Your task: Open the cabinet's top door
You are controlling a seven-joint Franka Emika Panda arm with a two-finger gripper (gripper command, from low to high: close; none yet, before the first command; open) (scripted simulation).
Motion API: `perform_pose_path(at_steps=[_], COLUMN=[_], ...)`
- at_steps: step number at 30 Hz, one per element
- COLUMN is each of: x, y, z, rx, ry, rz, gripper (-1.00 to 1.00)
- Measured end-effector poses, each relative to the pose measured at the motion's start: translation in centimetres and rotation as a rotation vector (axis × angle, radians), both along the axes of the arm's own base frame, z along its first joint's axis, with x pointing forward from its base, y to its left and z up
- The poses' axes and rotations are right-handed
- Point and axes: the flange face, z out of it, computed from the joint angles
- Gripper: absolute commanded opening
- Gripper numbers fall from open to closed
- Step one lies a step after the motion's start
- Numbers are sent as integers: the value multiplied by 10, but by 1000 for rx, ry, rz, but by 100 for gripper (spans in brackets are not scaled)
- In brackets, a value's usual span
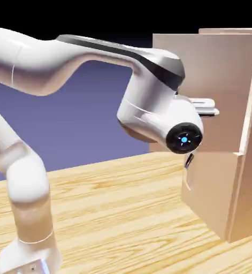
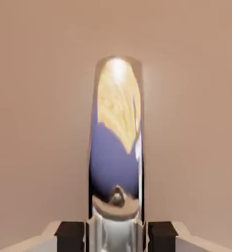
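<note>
Cabinet (image 1: 245, 160) stands at the right of the exterior view, on the wooden table (image 1: 122, 214), and its top door (image 1: 208, 80) already hangs a little ajar — its near edge sits forward of the cabinet's body. Going left to right in that view: the white arm (image 1: 26, 176) rises from the lower left, bends over, and its wrist covers the spot where the door's handle should be; just past it the gripper (image 1: 205, 106) reaches against the door's face. Below it the shorter door (image 1: 208, 187) shows its own small dark handle (image 1: 189, 160), untouched.

In the hand view the tan panel fills the picture and a shiny, mirror-like handle (image 2: 116, 147) runs upright through the middle, its lower end passing between the two dark fingertips (image 2: 71, 236). The jaws stand narrow, closed on the bar or very nearly so; I judge it a hold.

The risks, as I see them: the bar is smooth and rounded, so a pull along its length could let it slide out of the pads. The door swings on an arc — a straight pull would twist the bar against the fingers and could pry them off. A loose grasp would leave the door barely open.
</note>
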Motion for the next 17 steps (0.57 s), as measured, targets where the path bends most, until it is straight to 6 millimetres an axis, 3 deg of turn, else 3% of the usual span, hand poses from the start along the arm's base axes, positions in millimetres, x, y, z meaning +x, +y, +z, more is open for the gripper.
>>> perform_pose_path(at_steps=[17], x=[29], y=[-81], z=[0], rx=[-1], ry=[0], rz=[331], gripper=[-100])
